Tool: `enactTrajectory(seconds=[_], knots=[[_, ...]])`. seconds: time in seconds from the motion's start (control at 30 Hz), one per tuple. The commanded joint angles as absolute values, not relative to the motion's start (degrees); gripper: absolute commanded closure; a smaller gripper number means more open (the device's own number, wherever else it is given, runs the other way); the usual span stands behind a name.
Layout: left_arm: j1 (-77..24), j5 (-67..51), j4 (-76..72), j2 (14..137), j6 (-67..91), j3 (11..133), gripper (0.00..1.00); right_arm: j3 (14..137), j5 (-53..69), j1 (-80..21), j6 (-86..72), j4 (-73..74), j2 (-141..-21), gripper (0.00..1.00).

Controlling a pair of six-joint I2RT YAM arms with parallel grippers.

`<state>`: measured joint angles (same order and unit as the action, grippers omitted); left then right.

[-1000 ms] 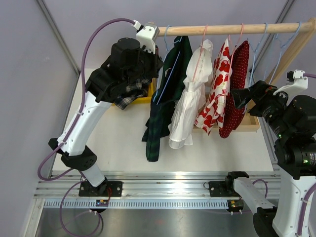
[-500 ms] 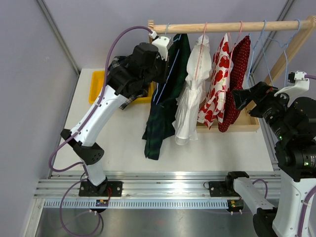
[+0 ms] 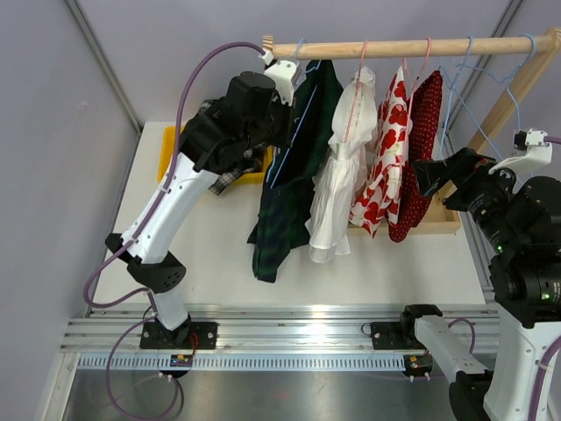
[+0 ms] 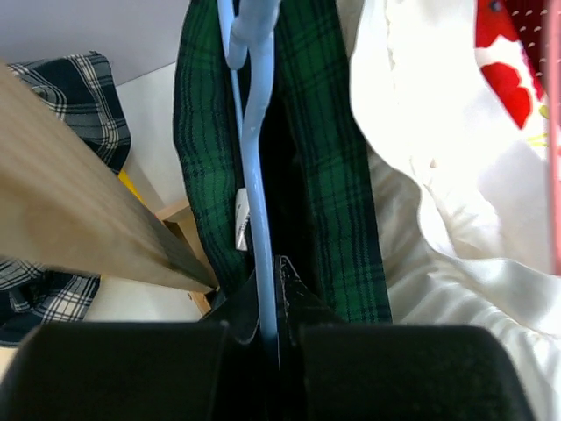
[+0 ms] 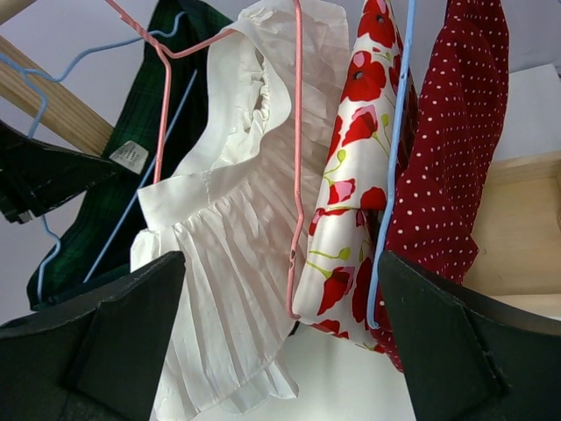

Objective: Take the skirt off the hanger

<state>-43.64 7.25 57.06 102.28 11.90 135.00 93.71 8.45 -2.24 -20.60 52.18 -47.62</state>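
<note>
Grip step, I'd say: left pincer (image 4: pixel 270 289) clamped on blue hanger (image 4: pixel 254 158), green plaid skirt (image 4: pixel 337 175) hanging just ahead of it; right pincer (image 5: pixel 280 298) wide apart, prob. next must grab skirt & pull it off.

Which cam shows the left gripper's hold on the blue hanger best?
Left wrist: left gripper shut on the blue hanger, close up, green plaid skirt behind. Top external shows only a thin blue line by the wrist; right wrist shows its wire, the grip only at the left edge.
</note>
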Motion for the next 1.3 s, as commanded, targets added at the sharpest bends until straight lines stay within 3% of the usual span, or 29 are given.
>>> enactTrajectory(seconds=[0.0, 0.53, 0.9, 1.07, 1.27], knots=[[-44.56, 9.31, 52.74, 99.68, 10.55, 140.71, 1.0, 94.74, 8.87, -2.55, -20.83, 50.36, -48.16, 0.01], [-46.41, 12.22, 47.64, 95.54, 9.85, 143.96, 1.0, 103.09, 15.02, -2.55, -22.32, 48.96, -54.05, 0.01], [-46.58, 11.78, 41.84, 93.78, 8.96, 143.96, 1.0, 107.84, 44.01, -2.46, -30.66, 33.41, -61.87, 0.01], [-47.11, 11.95, 43.05, 93.34, 9.58, 142.91, 1.0, 110.38, 42.82, -2.55, -31.47, 34.09, -65.21, 0.01], [-52.81, 16.42, 39.66, 81.43, 9.4, 125.09, 1.0, 108.02, 44.03, -2.55, -32.08, 32.17, -66.62, 0.01]])
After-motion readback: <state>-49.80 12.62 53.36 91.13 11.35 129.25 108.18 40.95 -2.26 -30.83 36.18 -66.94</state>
